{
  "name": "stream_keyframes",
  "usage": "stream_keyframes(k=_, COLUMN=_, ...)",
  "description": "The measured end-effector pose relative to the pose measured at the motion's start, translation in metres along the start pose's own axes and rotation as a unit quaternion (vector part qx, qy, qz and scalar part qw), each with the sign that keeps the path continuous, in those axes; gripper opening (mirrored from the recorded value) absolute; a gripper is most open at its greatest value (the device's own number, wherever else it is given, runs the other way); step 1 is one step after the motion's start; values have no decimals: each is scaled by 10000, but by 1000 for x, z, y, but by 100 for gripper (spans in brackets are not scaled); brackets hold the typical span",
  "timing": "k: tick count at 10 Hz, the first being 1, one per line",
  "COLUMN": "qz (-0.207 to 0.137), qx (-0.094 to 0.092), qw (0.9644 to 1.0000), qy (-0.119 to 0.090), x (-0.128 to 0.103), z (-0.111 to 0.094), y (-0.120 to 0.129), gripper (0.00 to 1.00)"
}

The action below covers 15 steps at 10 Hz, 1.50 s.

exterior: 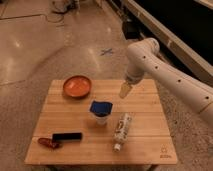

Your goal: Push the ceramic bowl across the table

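The ceramic bowl [77, 86] is round, shallow and orange-red, and sits at the far left of the light wood table [145, 107]. My gripper [124, 91] hangs from the white arm above the table's far middle, to the right of the bowl and well apart from it. Nothing is in the gripper.
A white cup with a blue top [101, 112] stands mid-table. A bottle [121, 130] lies on its side in front of it to the right. A black bar [67, 136] and a red object [47, 143] lie at the front left. A blue cross [106, 51] marks the floor beyond.
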Motion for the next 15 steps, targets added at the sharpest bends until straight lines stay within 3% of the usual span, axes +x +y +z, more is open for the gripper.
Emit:
stream_keyframes(k=7, qz=-3, qx=1, qw=10000, qy=11, x=1, z=0, y=0, gripper=80)
stream_keyframes(k=8, qz=-82, qx=11, qw=9999, qy=112, x=10, z=-1, y=-3, gripper=80)
stream_keyframes(k=11, qz=-506, qx=27, qw=9975, qy=489, x=61, z=9, y=-23, gripper=80)
stream_keyframes(k=14, qz=-843, qx=34, qw=9909, qy=1051, x=127, z=27, y=-40, gripper=80)
stream_keyframes(k=15, qz=-948, qx=11, qw=9870, qy=1301, x=151, z=36, y=-43, gripper=80)
